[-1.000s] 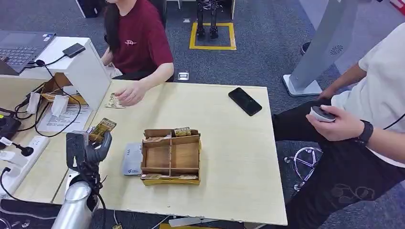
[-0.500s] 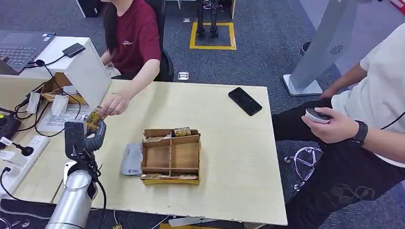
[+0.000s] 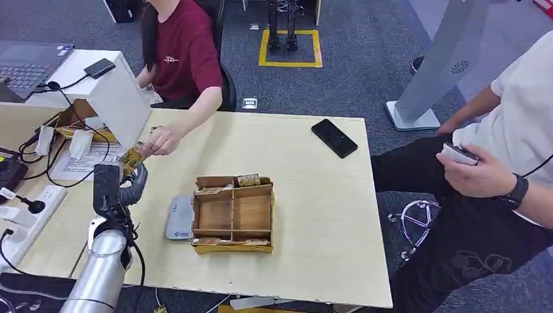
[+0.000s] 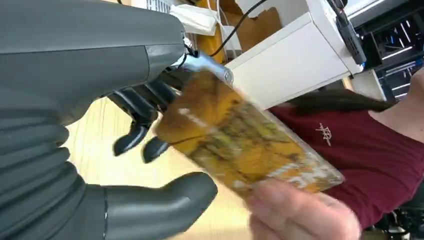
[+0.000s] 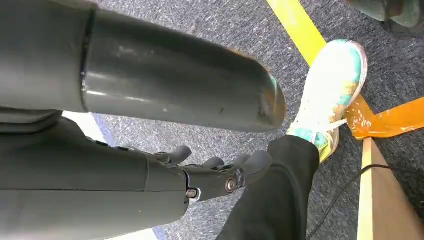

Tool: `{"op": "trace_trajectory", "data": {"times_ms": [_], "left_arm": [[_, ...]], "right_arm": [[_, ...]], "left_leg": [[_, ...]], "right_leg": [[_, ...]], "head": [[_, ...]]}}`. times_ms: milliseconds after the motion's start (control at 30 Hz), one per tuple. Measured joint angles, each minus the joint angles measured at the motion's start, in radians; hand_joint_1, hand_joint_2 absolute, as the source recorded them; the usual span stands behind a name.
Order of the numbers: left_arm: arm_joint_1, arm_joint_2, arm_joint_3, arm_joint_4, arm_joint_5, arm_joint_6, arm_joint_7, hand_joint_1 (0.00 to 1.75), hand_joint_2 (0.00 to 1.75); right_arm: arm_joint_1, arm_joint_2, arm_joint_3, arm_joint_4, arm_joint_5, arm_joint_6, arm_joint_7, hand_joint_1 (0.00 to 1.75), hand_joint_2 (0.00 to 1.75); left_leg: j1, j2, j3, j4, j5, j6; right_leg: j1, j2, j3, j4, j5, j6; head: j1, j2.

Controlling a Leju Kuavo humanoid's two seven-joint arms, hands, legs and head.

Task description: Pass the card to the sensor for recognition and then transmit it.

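Person's hand [image 3: 161,140] now grips card [image 3: 132,157]; wooden table [image 3: 313,195] | grey carpet [image 3: 365,59]

A pale wood counter [image 3: 306,215] is carrying a wooden divided tray [image 3: 233,213] near its middle, with a grey card reader [image 3: 179,218] lying flat and touching the tray's left side. A black phone [image 3: 334,138] is lying well apart toward the far right edge. Papers [image 3: 85,163] are sitting at the left under trailing black cables [image 3: 62,173]
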Motion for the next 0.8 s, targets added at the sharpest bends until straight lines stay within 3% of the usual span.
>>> {"op": "trace_trajectory", "data": {"times_ms": [267,433,533,667,800], "left_arm": [[0.022,0.003,0.0,-0.017,-0.059,0.009,-0.043,0.0,1.75],[0.133,0.022,-0.019,-0.158,-0.14,-0.037,-0.138,0.0,1.75],[0.189,0.037,-0.032,-0.229,-0.168,-0.046,-0.162,0.0,1.75],[0.277,0.076,-0.079,-0.357,-0.317,-0.049,-0.265,0.0,1.75],[0.343,0.116,-0.153,-0.455,-0.594,0.084,-0.28,0.0,1.75]], "right_arm": [[0.002,0.0,0.0,0.0,-0.004,-0.003,-0.003,0.0,0.0],[0.013,0.0,0.0,0.0,-0.014,-0.002,-0.011,0.0,0.0],[0.018,0.0,0.0,0.0,-0.019,-0.001,-0.016,0.0,0.0],[0.022,-0.002,0.0,0.001,-0.026,0.006,-0.017,0.0,0.0],[0.022,-0.005,0.0,0.001,-0.024,0.019,-0.016,0.0,0.0]], "left_leg": [[0.0,0.0,0.0,0.0,0.0,0.0],[0.0,0.001,-0.001,0.0,0.0,0.0],[0.0,0.0,-0.002,0.0,0.0,0.0],[0.0,0.001,-0.002,0.0,0.0,0.0],[0.0,0.001,-0.002,0.0,0.0,0.0]], "right_leg": [[0.0,0.0,0.0,0.0,0.0,0.0],[0.0,0.001,-0.001,0.0,0.0,0.0],[0.0,0.001,-0.002,0.0,0.0,0.0],[0.0,0.001,-0.002,0.0,0.0,0.0],[0.0,0.001,-0.002,0.0,0.0,0.0]], "head": [[0.0,0.0],[0.0,0.0],[0.0,0.0],[0.0,0.0],[0.0,0.0]]}}
